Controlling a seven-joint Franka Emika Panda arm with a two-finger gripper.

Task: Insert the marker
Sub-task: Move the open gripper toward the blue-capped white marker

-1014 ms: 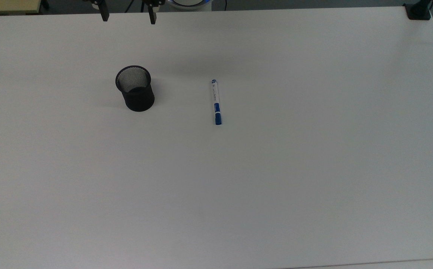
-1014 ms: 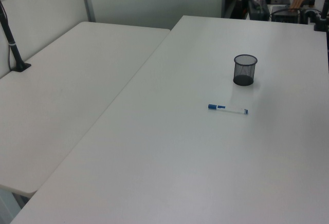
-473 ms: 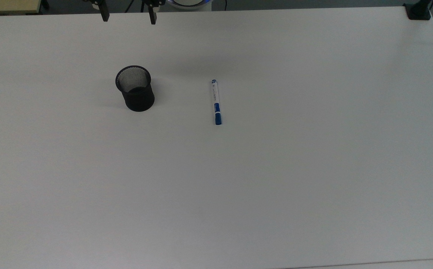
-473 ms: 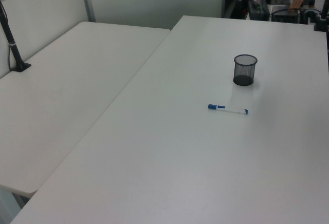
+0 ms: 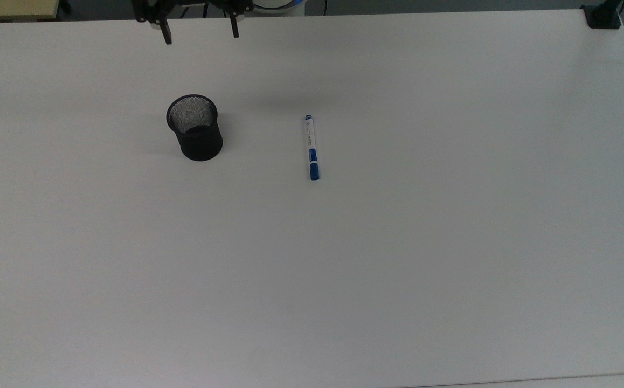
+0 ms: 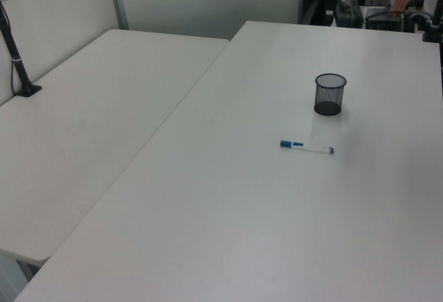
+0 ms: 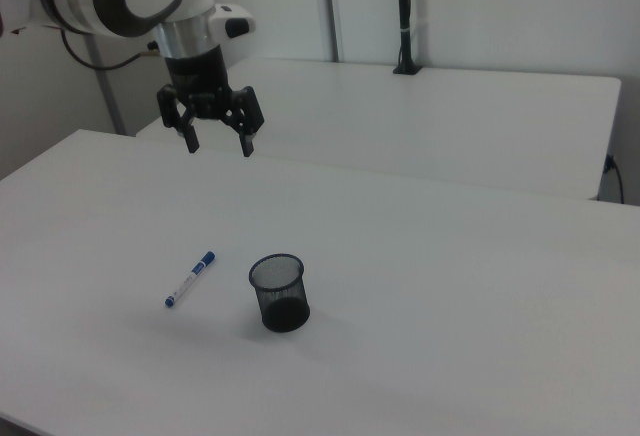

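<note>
Gripper (image 5: 199, 33) has slid a bit toward the top view's right and further in over the table (image 5: 452, 242) compared with a second ago; marker (image 5: 312, 146) and cup (image 5: 195, 128) haven't budged. Fingers are spread wide with nothing between them, and the right view shows it hanging high over the table's far side. Marker lies flat on the table, well apart from the cup, on the top view's right of it. Its long axis runs roughly top to bottom in the top view, with the blue cap at the bottom end. From the gripper it sits down and to the top view's right, so I'd guess the arm has to travel that way and drop, with the jaws closing across the barrel.
</note>
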